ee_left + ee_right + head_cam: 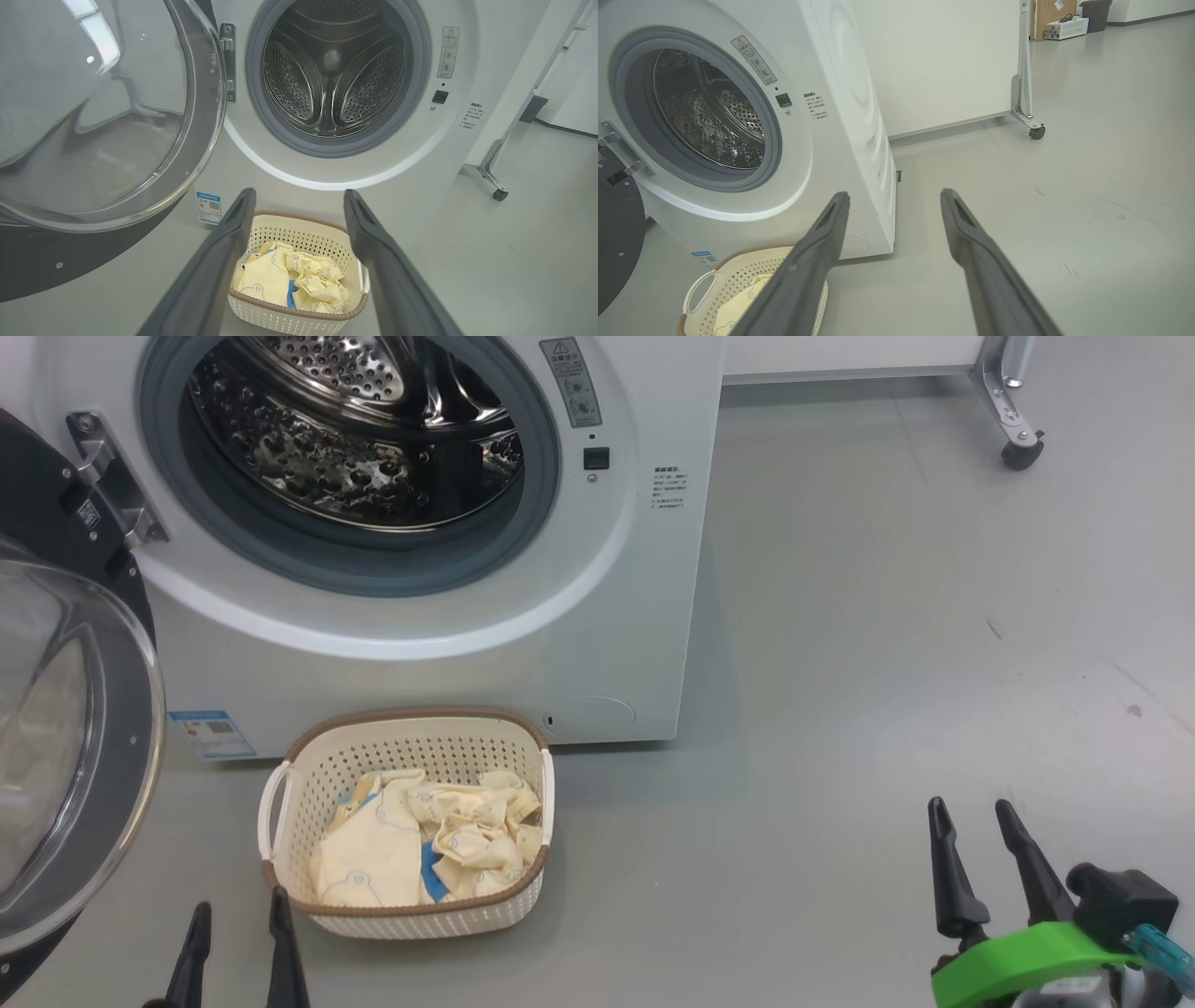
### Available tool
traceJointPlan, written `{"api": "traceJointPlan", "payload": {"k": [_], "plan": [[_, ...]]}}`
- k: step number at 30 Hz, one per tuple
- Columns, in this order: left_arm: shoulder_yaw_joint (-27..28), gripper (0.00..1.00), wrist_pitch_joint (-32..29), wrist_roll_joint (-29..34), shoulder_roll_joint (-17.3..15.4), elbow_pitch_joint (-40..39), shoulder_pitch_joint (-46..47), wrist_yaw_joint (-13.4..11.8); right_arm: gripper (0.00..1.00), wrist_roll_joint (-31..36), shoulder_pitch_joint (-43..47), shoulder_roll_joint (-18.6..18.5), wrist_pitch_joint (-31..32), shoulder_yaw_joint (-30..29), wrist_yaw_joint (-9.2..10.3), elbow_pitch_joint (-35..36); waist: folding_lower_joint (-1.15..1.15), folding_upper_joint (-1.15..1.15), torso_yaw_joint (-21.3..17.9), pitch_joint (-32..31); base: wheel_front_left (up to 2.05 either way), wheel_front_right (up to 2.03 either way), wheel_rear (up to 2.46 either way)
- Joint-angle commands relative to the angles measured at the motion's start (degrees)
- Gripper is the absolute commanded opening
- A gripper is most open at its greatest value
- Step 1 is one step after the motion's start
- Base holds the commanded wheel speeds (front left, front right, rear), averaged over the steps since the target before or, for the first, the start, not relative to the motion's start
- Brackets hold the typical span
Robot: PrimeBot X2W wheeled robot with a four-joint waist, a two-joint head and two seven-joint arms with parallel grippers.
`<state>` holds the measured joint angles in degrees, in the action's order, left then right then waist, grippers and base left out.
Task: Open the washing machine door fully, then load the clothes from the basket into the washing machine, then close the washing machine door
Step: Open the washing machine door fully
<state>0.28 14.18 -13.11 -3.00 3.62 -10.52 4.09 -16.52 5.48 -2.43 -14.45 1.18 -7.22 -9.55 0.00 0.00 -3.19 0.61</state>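
Note:
The white washing machine (597, 644) stands with its steel drum (355, 439) exposed. Its door (65, 747), black ring and bulging glass, is swung wide open to the left. On the floor in front sits the cream basket (411, 751), holding several cream-yellow clothes (429, 845) with blue patches. My left gripper (238, 910) is open at the basket's near left corner, fingers empty. In the left wrist view the basket (299, 228) and clothes (299, 280) lie between those fingers. My right gripper (971, 812) stands open over bare floor at the lower right, well away from the basket.
A wheeled metal frame leg (1013, 420) stands at the back right, beside a white wall panel (934, 65). Grey floor (887, 663) stretches to the right of the machine. The open door takes up the left side.

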Motion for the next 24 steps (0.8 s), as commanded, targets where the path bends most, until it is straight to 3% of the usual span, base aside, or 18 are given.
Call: {"api": "traceJointPlan", "payload": {"k": [1,24], "plan": [[2.63,1.0,0.81,0.19,0.02,-1.94,1.35,0.34,1.0,0.62,-1.47,-0.47,-0.55,1.0,-0.26,2.07,0.0,0.0,0.02,0.04,0.0,0.0,0.0],[6.38,1.0,0.82,-0.47,0.12,-0.68,1.74,2.7,1.0,0.01,-2.53,-0.45,-0.55,1.76,-0.26,1.78,0.0,0.0,0.45,1.37,0.0,0.0,0.0]]}}
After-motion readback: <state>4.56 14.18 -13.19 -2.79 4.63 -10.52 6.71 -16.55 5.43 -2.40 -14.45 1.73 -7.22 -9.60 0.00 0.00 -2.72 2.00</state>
